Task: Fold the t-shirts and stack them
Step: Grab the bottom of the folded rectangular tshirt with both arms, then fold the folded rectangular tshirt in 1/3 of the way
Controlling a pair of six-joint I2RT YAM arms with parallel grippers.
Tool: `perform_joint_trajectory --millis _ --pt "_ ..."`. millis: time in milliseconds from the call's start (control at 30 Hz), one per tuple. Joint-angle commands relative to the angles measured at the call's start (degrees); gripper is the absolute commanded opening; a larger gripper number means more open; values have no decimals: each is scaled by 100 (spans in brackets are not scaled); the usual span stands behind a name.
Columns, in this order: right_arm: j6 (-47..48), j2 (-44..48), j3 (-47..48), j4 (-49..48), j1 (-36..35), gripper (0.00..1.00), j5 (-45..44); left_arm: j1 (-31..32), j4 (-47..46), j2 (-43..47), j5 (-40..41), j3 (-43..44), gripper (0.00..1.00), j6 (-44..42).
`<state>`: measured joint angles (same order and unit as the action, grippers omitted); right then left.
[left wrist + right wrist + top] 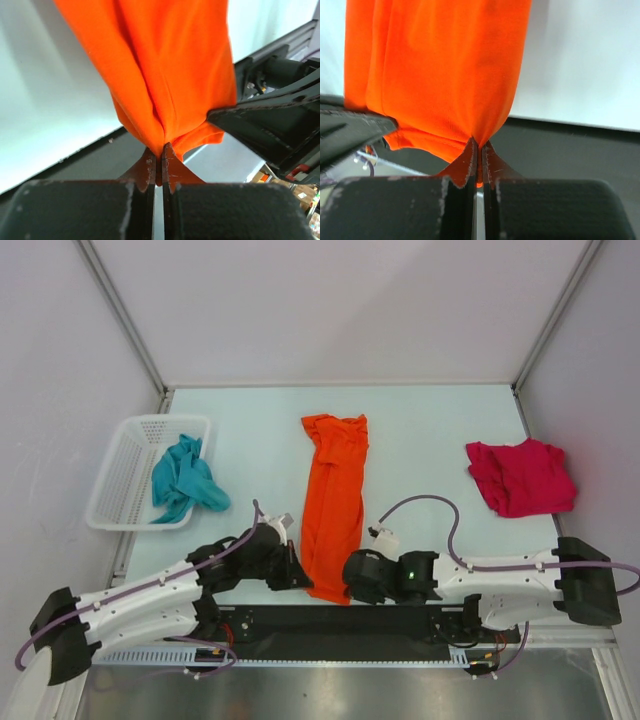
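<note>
At the table's near edge, left gripper and right gripper each pinch a bottom corner of the orange shirt, a long strip lying mid-table. Red shirt lies right, teal shirt half in the basket.

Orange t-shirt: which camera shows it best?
Top external: the whole orange t-shirt shows, folded into a long strip. Each wrist view shows only its near hem, pinched by the left gripper and the right gripper.
</note>
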<state>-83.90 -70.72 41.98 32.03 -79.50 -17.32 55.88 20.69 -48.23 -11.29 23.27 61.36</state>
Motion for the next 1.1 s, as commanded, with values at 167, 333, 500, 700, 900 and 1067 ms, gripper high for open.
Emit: perform_joint_trajectory --millis 167,333,500,700,900,1067 --pt "-645 -117 627 1111 -882 0 -447 72 1411 850 145 583 0 -54" --pt "-996 -179 961 1656 -1356 0 -614 362 1736 1323 162 521 0 297" --pt "-1199 -284 1199 1938 -1568 0 -755 538 2114 1632 355 574 0 482" --pt "-157 -284 1199 1728 -447 0 -747 538 1713 642 540 995 0 96" --pt "1084 -504 1269 1122 786 0 -413 100 956 -651 338 1619 0 -554" --pt "2033 -942 1497 717 1690 0 -70 -559 735 -1697 92 2278 0 -1213"
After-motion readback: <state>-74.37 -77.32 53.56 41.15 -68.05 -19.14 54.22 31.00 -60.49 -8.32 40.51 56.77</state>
